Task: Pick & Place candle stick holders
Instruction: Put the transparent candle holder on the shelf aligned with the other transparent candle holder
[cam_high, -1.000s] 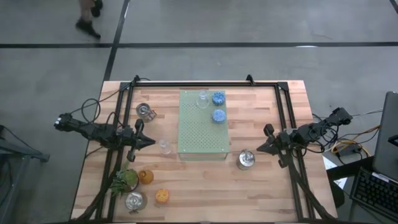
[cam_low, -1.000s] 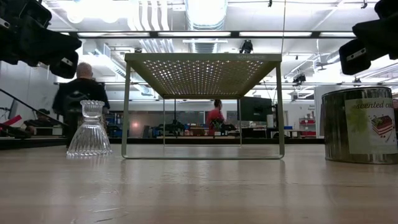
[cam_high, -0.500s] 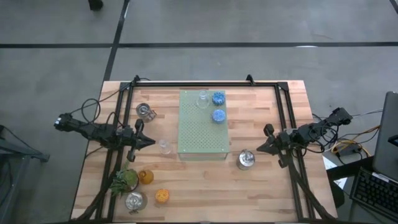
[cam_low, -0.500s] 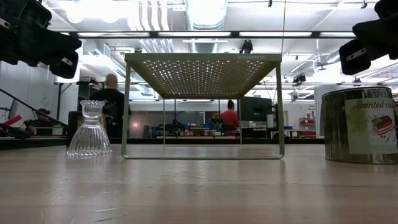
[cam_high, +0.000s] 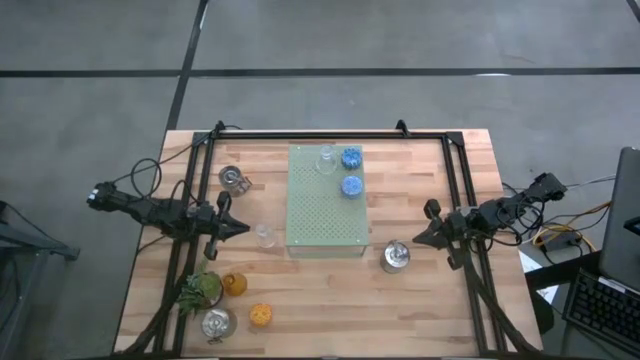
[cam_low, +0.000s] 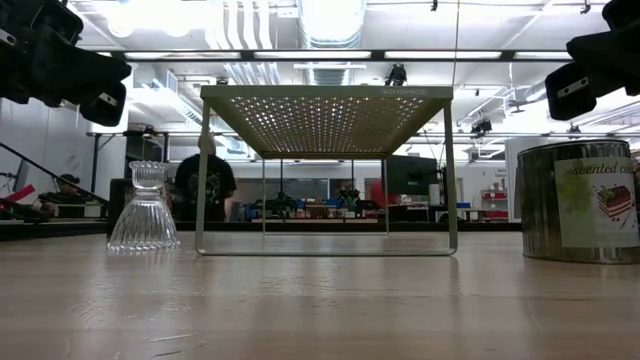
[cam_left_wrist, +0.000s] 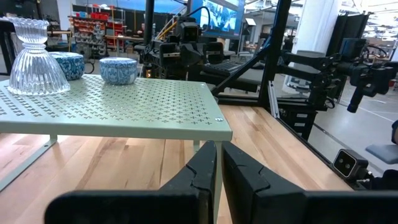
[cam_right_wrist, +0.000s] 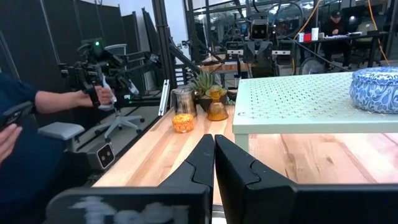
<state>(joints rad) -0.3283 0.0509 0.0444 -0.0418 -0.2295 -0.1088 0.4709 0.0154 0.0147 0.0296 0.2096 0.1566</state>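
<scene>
High view: left gripper (cam_high: 240, 227) pinched shut, empty, clear glass holder (cam_high: 264, 235) just ahead of fingertips. Right gripper (cam_high: 418, 236) likewise shut (idle). Risk: advancing closed, toppling that light glass.

one holder, two blue tins on board (cam_high: 325, 215)

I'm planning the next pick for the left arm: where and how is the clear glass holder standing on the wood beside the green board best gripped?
Probably by the narrow neck under its rim. The clear glass holder stands upright and flares into a wide ribbed skirt, so fingers would likely slip lower down. Come from the left gripper, which is shut and nearest; the green board blocks the other side.
</scene>
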